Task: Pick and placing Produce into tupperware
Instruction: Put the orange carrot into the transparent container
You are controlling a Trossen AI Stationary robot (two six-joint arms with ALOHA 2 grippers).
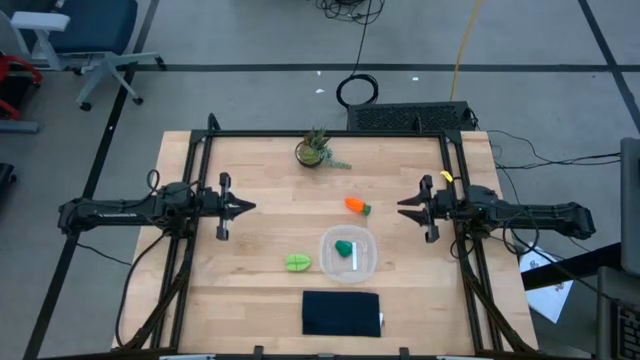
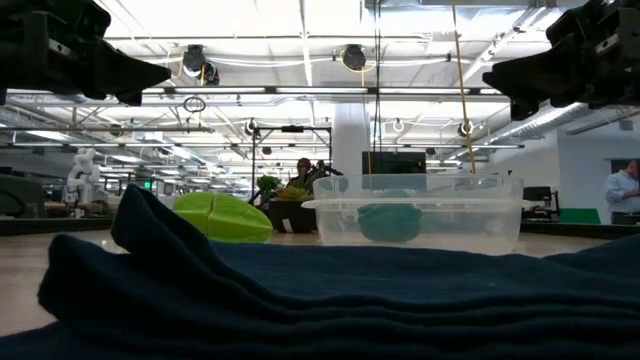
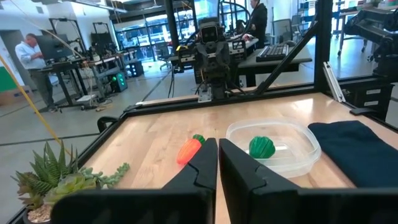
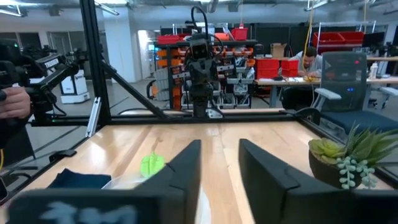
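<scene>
High view shows you both arms stretched level over the table's side edges, pointing inward at each other. Your left gripper (image 1: 243,207) hangs above the left side of the wooden table (image 1: 260,240), its fingers pressed almost together, only a thin slit between them in the left wrist view. Your right gripper (image 1: 404,207) hangs over the right side with its fingers spread apart, nothing between them. You will find no readable writing on any task item.

The tupperware (image 1: 347,254) sits right of centre, nearer your right gripper, well apart from both sets of fingers. The dark green lump (image 1: 344,247) lies inside it. The carrot (image 1: 357,206) rests on the wood just beyond the container, roughly on the line between the two grippers. The lime-green leafy piece (image 1: 298,263) lies just beside the container's left wall. A folded navy cloth lies at the near edge, and a potted plant (image 1: 315,149) stands at the far edge.
</scene>
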